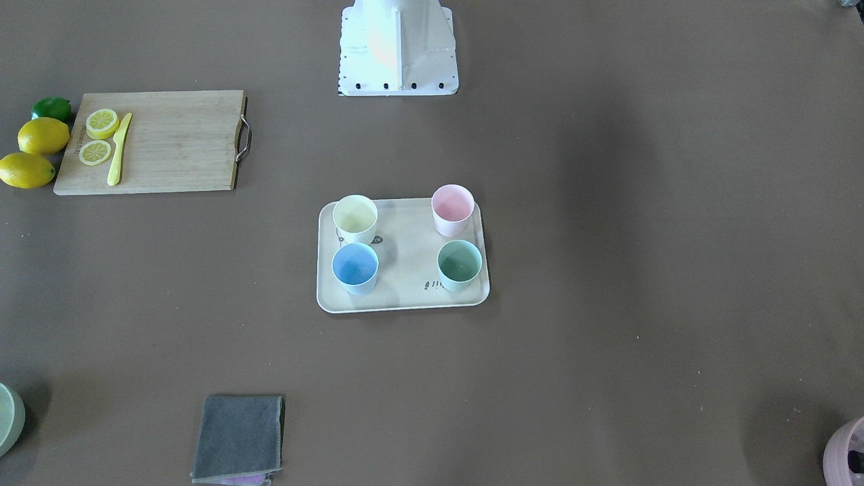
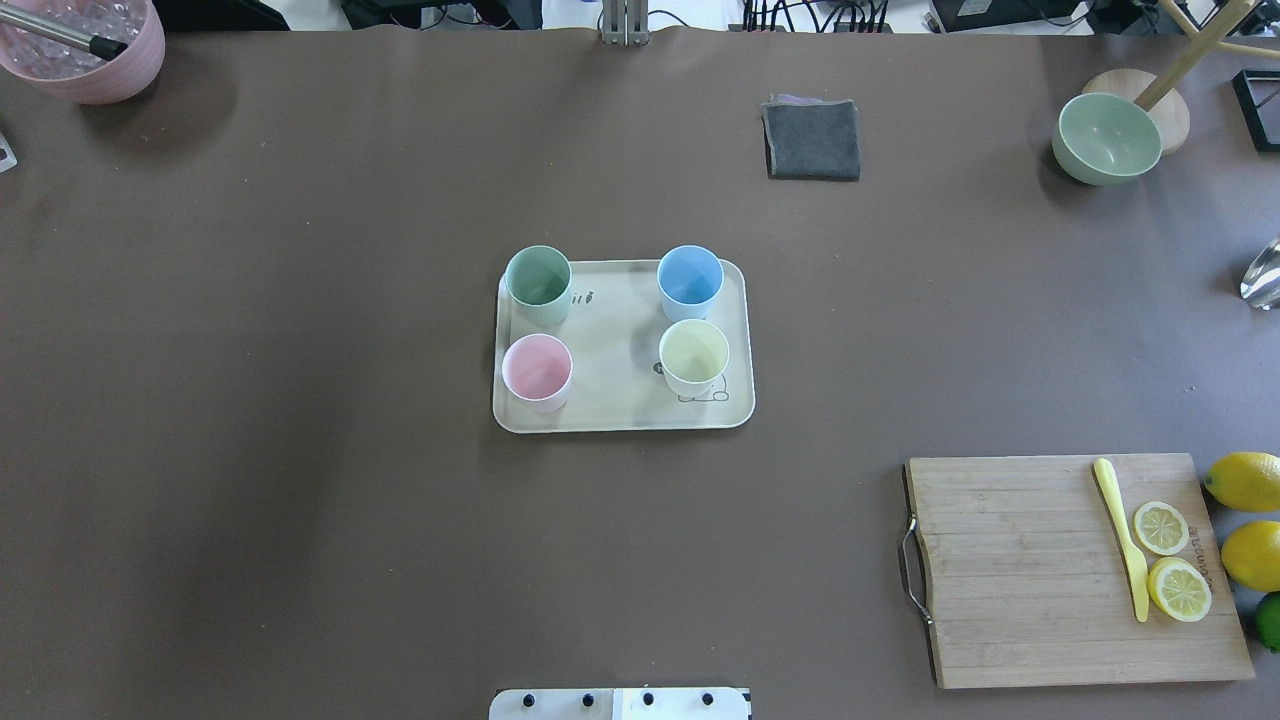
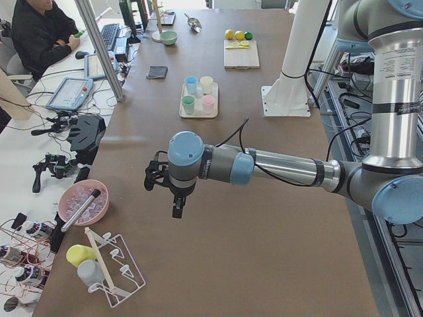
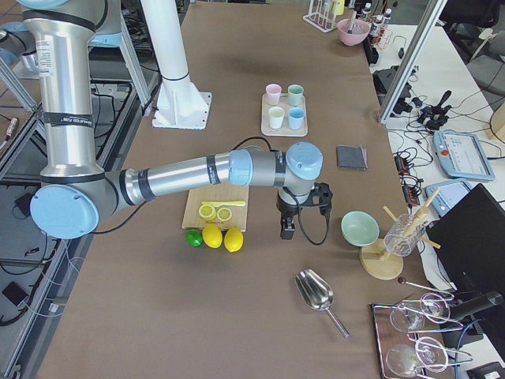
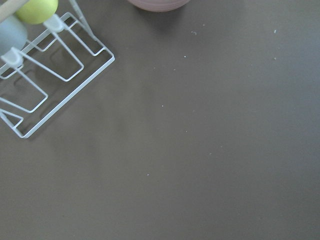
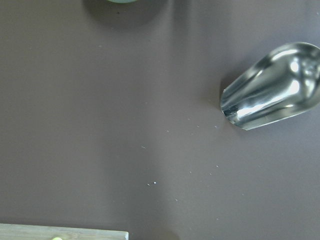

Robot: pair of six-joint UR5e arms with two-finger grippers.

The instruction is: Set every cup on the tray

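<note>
The cream tray [image 2: 615, 350] lies at the table's middle, also in the front view [image 1: 408, 250]. All four cups stand upright on it: mint green [image 2: 538, 282], light blue [image 2: 690, 280], pink [image 2: 537, 370] and pale yellow [image 2: 694, 355]. No gripper is near them. My left gripper [image 3: 177, 208] hangs over bare table far from the tray, and shows only in the exterior left view. My right gripper [image 4: 286, 229] hangs beside the cutting board, and shows only in the exterior right view. Both are open.
A bamboo cutting board [image 2: 1060, 570] with a yellow knife, lemon slices and lemons beside it lies on the right. A grey cloth [image 2: 812, 138], a green bowl [image 2: 1106, 138] and a pink pot [image 2: 85, 50] sit at the far edge. A metal scoop [image 6: 272, 95] and a wire rack [image 5: 45, 75] lie below the wrists.
</note>
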